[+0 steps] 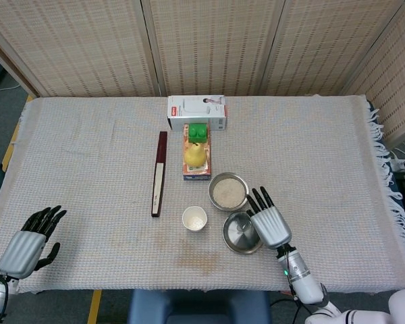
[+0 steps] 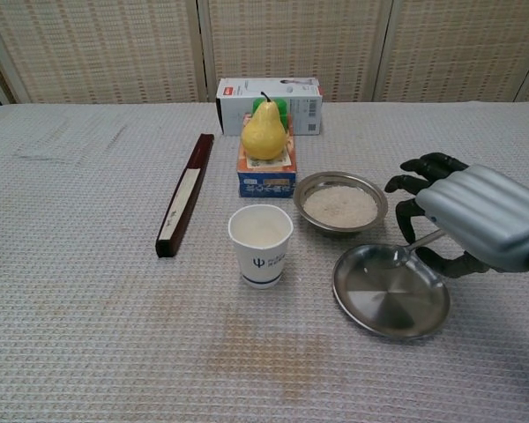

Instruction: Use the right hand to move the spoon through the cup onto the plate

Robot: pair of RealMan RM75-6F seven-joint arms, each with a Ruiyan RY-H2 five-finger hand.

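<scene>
Woven grey cloth covers the table [image 1: 88,155]. Right hand [image 2: 480,216] grips the spoon [image 2: 410,248], its bowl over the plate [image 2: 390,291] rim beside the cup [image 2: 261,244]; left hand [image 1: 28,241] hovers at the near edge, fingers apart and holding nothing

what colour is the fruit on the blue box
Yellow, a pear with a dark stem; clearest in the chest view.

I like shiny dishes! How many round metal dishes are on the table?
2: a bowl of rice behind, and an empty plate in front by the right hand.
</scene>
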